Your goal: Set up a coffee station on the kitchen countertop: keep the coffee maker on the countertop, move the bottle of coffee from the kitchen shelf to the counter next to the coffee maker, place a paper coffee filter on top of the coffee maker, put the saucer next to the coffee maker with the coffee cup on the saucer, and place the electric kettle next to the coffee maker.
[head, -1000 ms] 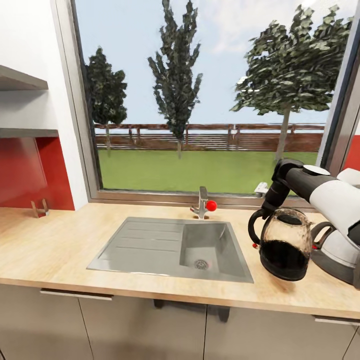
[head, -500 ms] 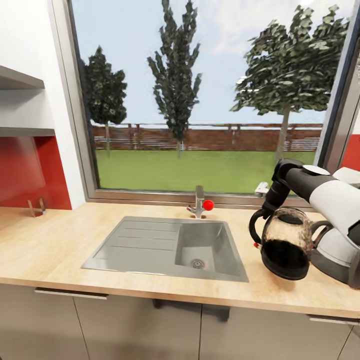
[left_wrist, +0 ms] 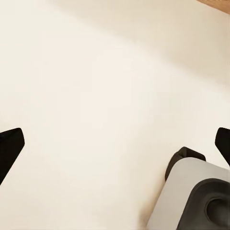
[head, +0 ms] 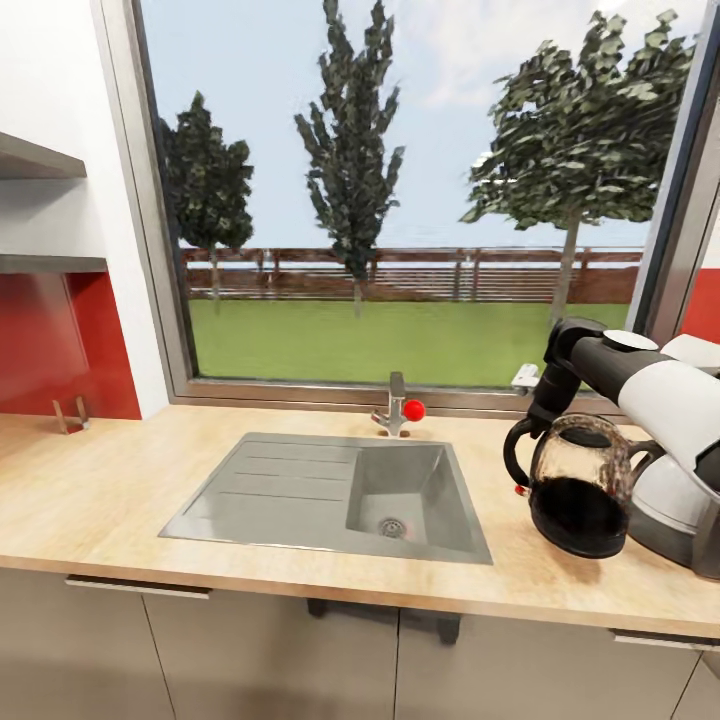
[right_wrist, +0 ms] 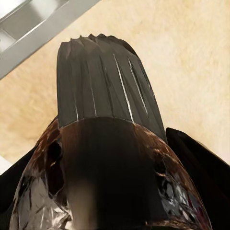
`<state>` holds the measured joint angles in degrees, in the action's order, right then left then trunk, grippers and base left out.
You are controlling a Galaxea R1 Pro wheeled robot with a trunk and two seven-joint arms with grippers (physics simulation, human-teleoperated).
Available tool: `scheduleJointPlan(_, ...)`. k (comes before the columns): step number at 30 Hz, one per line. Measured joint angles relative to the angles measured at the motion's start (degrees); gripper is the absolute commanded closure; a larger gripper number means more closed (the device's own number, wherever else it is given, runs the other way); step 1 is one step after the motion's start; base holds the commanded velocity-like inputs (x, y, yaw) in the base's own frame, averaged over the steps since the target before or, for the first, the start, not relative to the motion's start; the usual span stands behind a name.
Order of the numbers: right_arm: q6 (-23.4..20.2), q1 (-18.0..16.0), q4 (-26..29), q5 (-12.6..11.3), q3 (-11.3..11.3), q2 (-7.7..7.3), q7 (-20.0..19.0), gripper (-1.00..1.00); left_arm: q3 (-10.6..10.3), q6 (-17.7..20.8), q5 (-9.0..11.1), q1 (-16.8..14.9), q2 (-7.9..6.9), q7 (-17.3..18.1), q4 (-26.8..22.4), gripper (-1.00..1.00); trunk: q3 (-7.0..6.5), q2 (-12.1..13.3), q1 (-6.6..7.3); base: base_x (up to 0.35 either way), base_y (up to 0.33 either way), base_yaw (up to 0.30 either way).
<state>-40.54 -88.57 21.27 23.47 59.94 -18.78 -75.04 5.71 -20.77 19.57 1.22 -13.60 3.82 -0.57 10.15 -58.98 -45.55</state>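
Right gripper [right_wrist: 112,143] is clamped around the rounded clear-glass electric kettle [head: 580,487] — dark in its lower half, with black lid and handle — its black fingers [right_wrist: 201,163] flanking the body in the wrist view. From the head camera, the kettle hangs just above or barely on the long light wood-grain kitchen countertop [head: 110,490], to the right of the inset grey steel sink [head: 330,495]; contact cannot be told. Left gripper [left_wrist: 115,143] stands wide open and empty, its dark tips [left_wrist: 10,146] apart over a pale surface. Judged by its build, the kettle is rigid, smooth, breakable and bottom-heavy if that dark part is liquid — the looped black handle [head: 515,455] on its sink side looks the surer hold than slick glass. A chrome tap with a red knob [head: 398,408] rises behind the sink.
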Motion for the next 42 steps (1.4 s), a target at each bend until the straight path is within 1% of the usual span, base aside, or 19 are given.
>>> scheduleJointPlan(3, 0.0, 0.0, 0.0, 0.0, 0.0, -0.10, 0.0, 1.00, 0.0, 0.0, 0.0, 0.0, -0.01, 0.0, 0.0, -1.00, 0.00, 0.0, 0.00, 0.000, 0.000, 0.000)
scheduleJointPlan(15, -0.1, 0.0, 0.0, -0.1, 0.0, 0.25, 0.0, 1.00, 0.0, 0.0, 0.0, 0.0, -0.02, 0.0, 0.0, -1.00, 2.15, -4.8, -2.63, 0.000, 0.000, 0.000)
scheduleJointPlan(23, 0.0, 0.0, 0.0, 0.0, 0.0, -0.12, 0.1, 1.00, 0.0, 0.0, 0.0, 0.0, -0.02, 0.0, 0.0, -1.00, 3.59, -8.0, -4.39, 0.000, 0.000, 0.000)
scheduleJointPlan(33, -0.1, 0.0, 0.0, 0.0, 0.0, -0.08, 0.2, 1.00, 0.0, 0.1, 0.0, 0.0, -0.01, 0.0, 0.0, -1.00, 5.39, -12.0, -6.59, 0.000, 0.000, 0.000)
scheduleJointPlan(39, -0.1, 0.0, 0.0, 0.0, 0.0, -0.05, 0.3, 1.00, 0.0, 0.1, 0.0, 0.0, 0.04, 0.0, 0.0, -1.00, 5.39, -12.0, -6.59, 0.000, 0.000, 0.000)
scheduleJointPlan(42, -0.1, 0.0, 0.0, 0.0, 0.0, -0.12, 0.3, 1.00, 0.0, 0.1, 0.0, 0.0, 0.06, 0.0, 0.0, -1.00, 5.93, -13.2, -7.24, 0.000, 0.000, 0.000)
